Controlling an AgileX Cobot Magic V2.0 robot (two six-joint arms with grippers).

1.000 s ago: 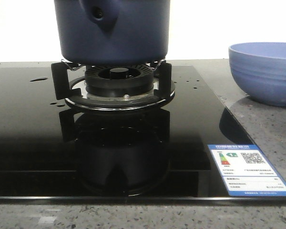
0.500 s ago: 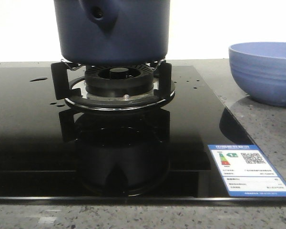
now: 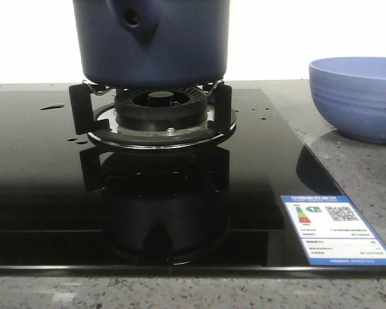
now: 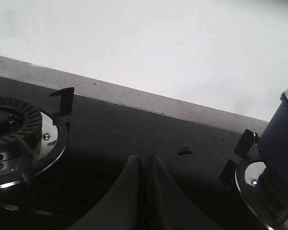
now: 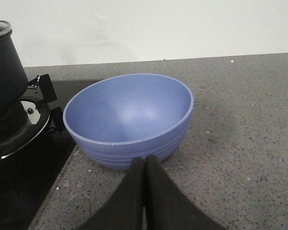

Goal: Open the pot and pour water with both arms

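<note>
Pot (image 3: pixel 152 42): dark blue, standing upright on the burner (image 3: pixel 159 108) in the middle of the black glass stove top (image 3: pixel 45 187); its stubby handle socket (image 3: pixel 134 18) faces the front camera.
Water: small shiny drops (image 3: pixel 51 107) lie on the glass to the left of the burner, a few more to the right near the stove's edge.
Bowl (image 5: pixel 129 117): lighter blue, ribbed, upright on the grey counter (image 5: pixel 240 120) just right of the stove; its inside looks dry.
Left hand (image 4: pixel 143 165): fingers pressed together, holding nothing, above the glass between a second burner (image 4: pixel 12 129) and the pot's burner.
Right hand (image 5: pixel 144 167): fingers together, holding nothing, just beside the bowl's near wall.
Label (image 3: pixel 334 237): blue and white sticker on the stove's front right corner.
</note>
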